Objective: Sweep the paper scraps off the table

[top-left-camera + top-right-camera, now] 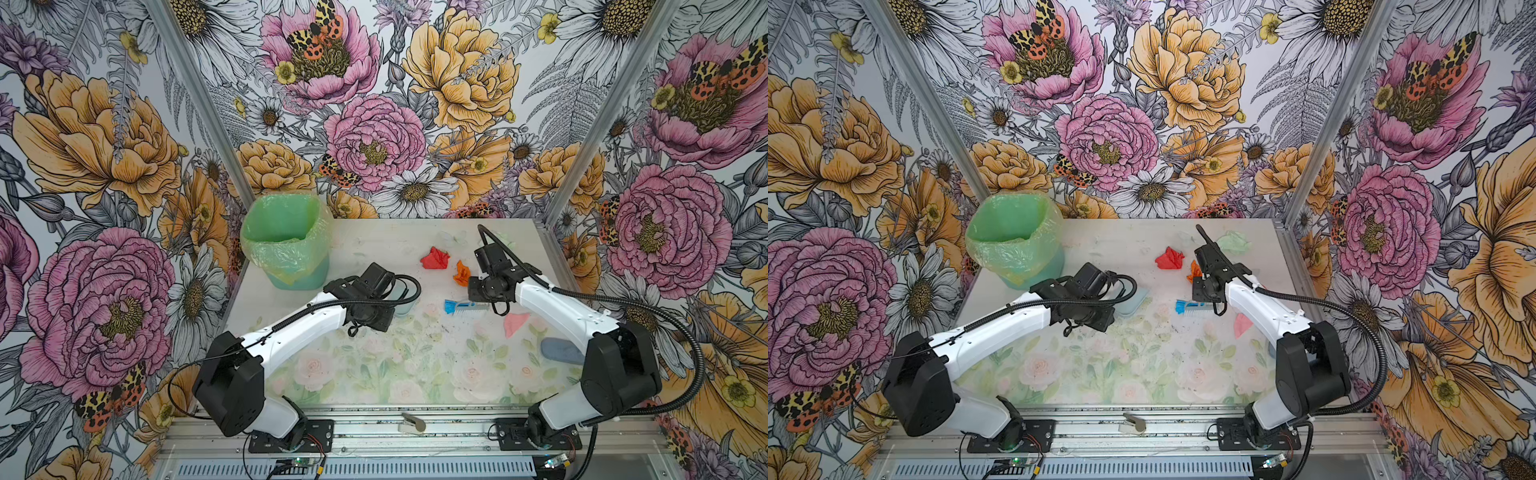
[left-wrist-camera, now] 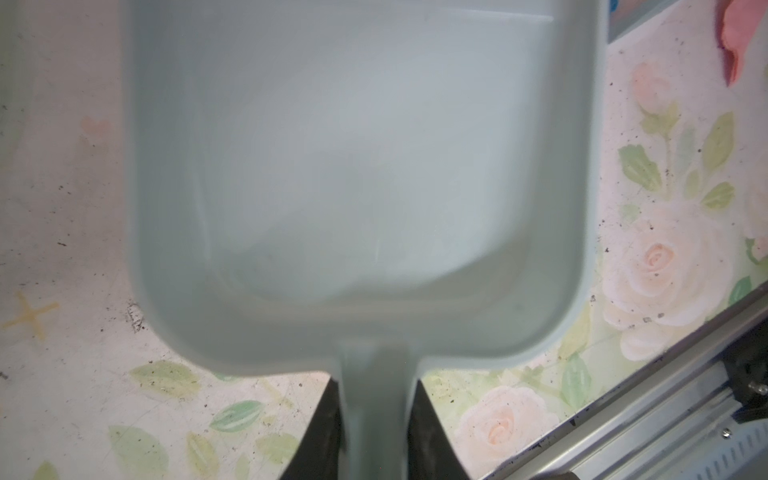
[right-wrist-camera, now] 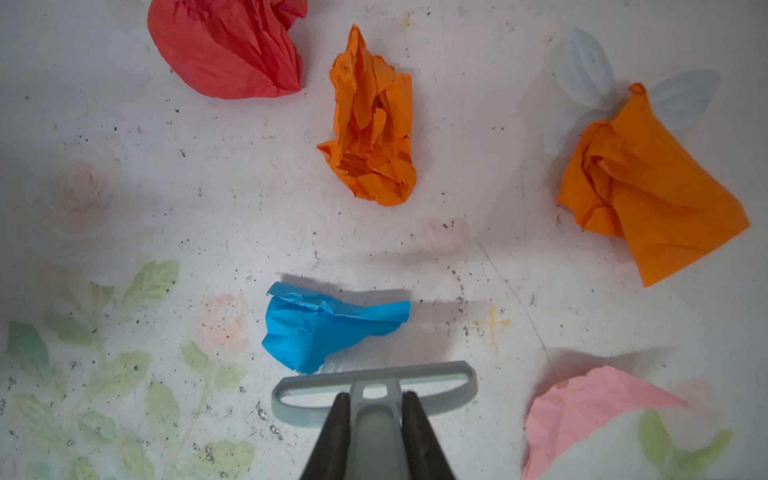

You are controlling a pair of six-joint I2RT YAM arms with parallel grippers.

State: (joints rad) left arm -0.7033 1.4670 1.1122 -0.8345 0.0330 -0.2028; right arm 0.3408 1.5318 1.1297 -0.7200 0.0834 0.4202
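The empty dustpan is held by its handle in the closed left gripper. The brush is held in the closed right gripper, with its bristles near the blue scrap. At least 5 scraps lie on the table; almost all sweeping is left.

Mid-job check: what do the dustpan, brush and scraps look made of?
The dustpan looks like moulded plastic: pale grey-green, smooth, softly glossy, with rounded corners. The brush has a matching plastic frame; its white bristles are probably synthetic, but too blurred to be sure. The scraps look like thin matte coloured paper, judging by the sharp creases and crumpling.
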